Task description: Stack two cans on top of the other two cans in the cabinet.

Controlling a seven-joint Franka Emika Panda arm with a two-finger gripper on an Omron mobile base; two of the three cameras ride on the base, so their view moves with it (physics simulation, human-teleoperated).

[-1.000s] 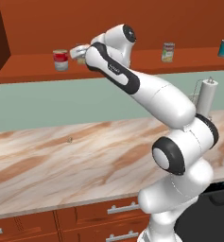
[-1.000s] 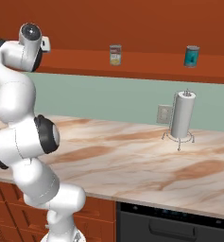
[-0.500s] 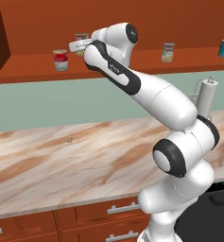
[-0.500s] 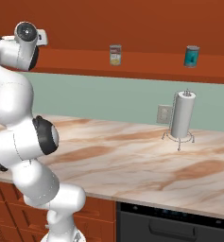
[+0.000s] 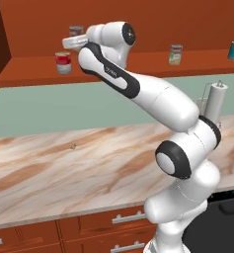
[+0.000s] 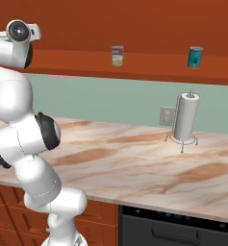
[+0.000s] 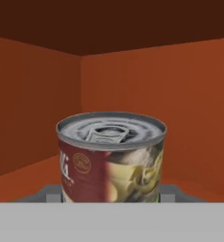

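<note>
Here hand [image 7: 111,197] grasping cylindrical metal can [image 7: 111,158], ribbed silver lid, paper label

Held can's [image 7: 111,158] base cut off

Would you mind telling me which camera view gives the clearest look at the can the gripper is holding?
The hand view: the held can sits close up, its pull-tab lid and label plain. The left base view shows it small, partly behind the gripper, raised above the red-and-white can. I cannot make it out in the right base view.
</note>
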